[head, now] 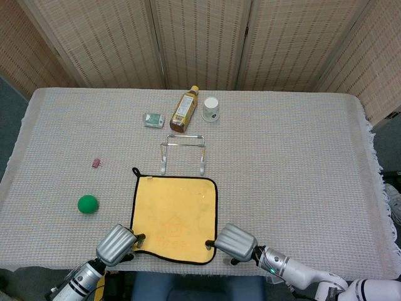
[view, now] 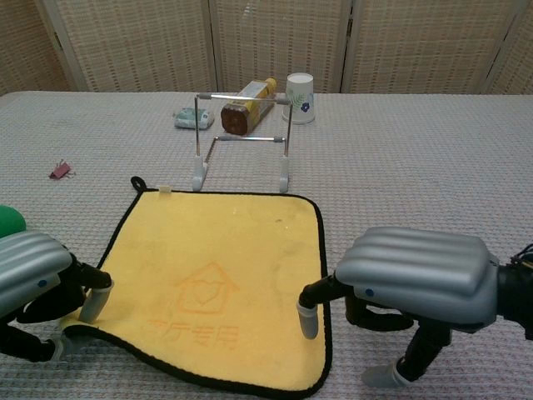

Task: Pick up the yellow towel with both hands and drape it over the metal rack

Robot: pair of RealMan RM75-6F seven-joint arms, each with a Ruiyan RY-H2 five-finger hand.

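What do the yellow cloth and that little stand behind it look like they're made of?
The yellow towel looks like soft, matte microfibre or terry: fuzzy surface, stitched black edging, a faint house logo pressed in. The metal rack looks like thin, shiny steel wire with pale, probably plastic, feet.

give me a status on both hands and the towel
Left hand pinching near-left towel corner. Right hand at near-right edge, one finger on it, no grip yet. Yellow towel flat on table; metal rack beyond it, path unobstructed.

Both hands, left (view: 33, 271) and right (view: 416, 275), have ribbed silver backs and black fingers (view: 315, 302) with grey tips.
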